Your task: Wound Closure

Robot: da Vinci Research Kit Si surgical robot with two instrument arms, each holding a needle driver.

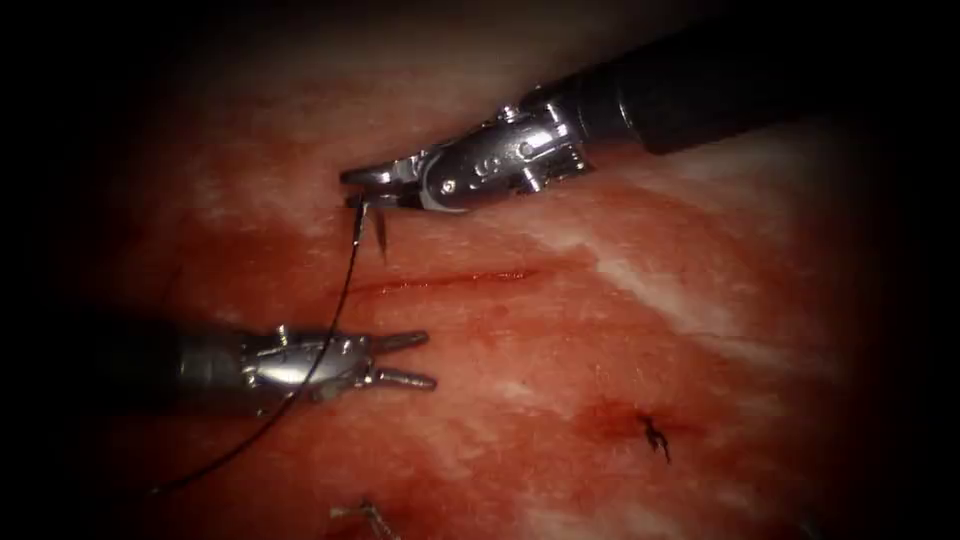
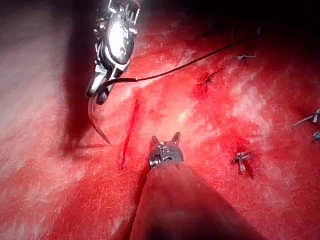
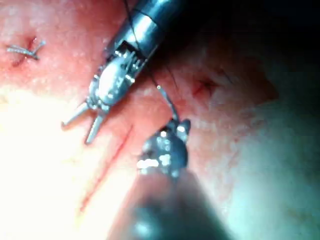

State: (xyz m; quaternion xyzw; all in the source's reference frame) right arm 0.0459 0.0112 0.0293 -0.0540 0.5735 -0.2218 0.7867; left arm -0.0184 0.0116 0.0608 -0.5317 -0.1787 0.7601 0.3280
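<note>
The cut [image 1: 450, 281] is a thin red line across the tissue [image 1: 620, 330]. My right tool [image 1: 352, 186] comes in from the upper right, its jaws shut on the curved needle [image 1: 380, 232] close to its thread end. The needle [image 2: 95, 120] hangs free below the jaws, tip down, just above the tissue beside the cut's left end. Dark thread [image 1: 335, 310] runs from the needle down across my left tool's wrist to the lower left. My left tool [image 1: 429, 360] lies below the cut, open and holding nothing. It is also seen open from the right wrist [image 3: 77, 132].
A tied stitch with short thread ends [image 1: 655, 432] sits in a patch of red fluid at the lower right. Another set of cut ends [image 1: 365, 515] lies near the bottom edge. More stitch knots [image 2: 242, 159] dot the tissue.
</note>
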